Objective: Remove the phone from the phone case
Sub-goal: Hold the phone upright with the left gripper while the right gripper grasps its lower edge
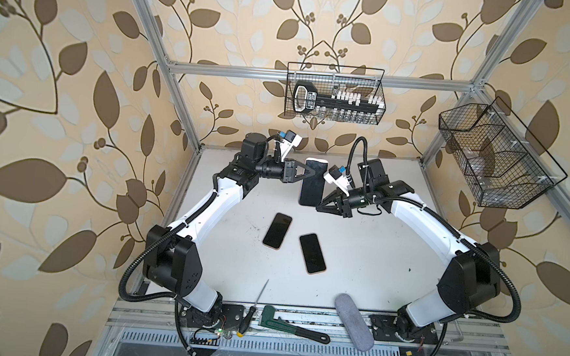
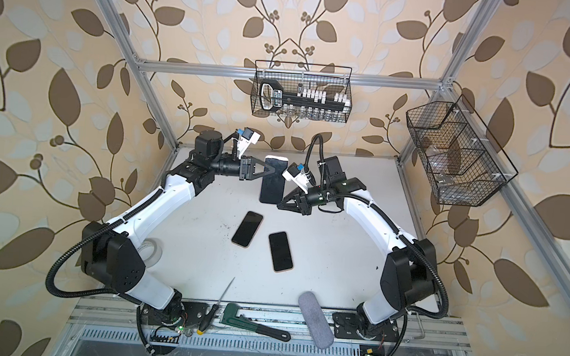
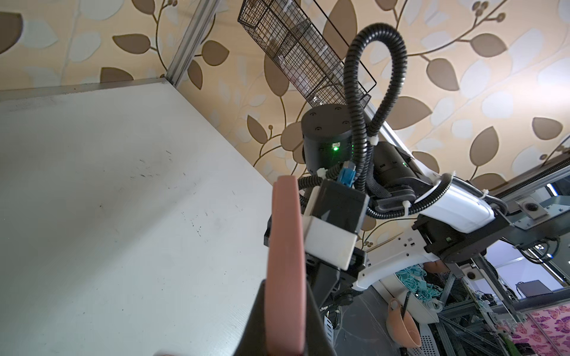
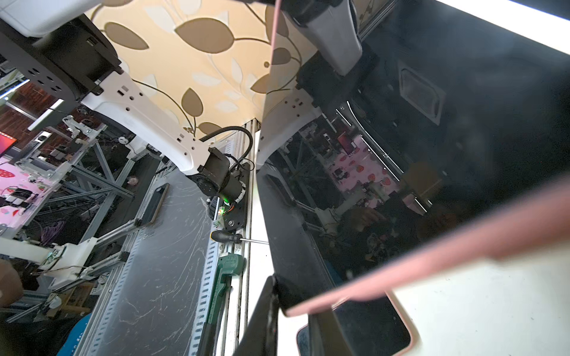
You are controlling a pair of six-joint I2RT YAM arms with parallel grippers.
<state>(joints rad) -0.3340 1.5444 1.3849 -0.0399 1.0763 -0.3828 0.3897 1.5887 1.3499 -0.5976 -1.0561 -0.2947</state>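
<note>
Pink case (image 3: 285,246), closest to the lens, is clenched edge-on in my left gripper (image 1: 306,174). My right gripper (image 1: 320,206) pinches its near right corner. Phone (image 1: 313,182) sits inside it, screen up, held above the table's (image 1: 373,259) far middle.

I work in a robotics lab cell — a white tabletop (image 1: 356,258) boxed in by aluminium framing (image 1: 317,75) and leaf-print panels (image 1: 44,103). A wire basket (image 1: 290,84) hangs at twelve o'clock, a second basket (image 1: 513,196) at two; a screwdriver (image 1: 251,314) and pipe wrench (image 1: 288,325) lie at six — more metal racks (image 4: 92,172) stand beyond.
</note>
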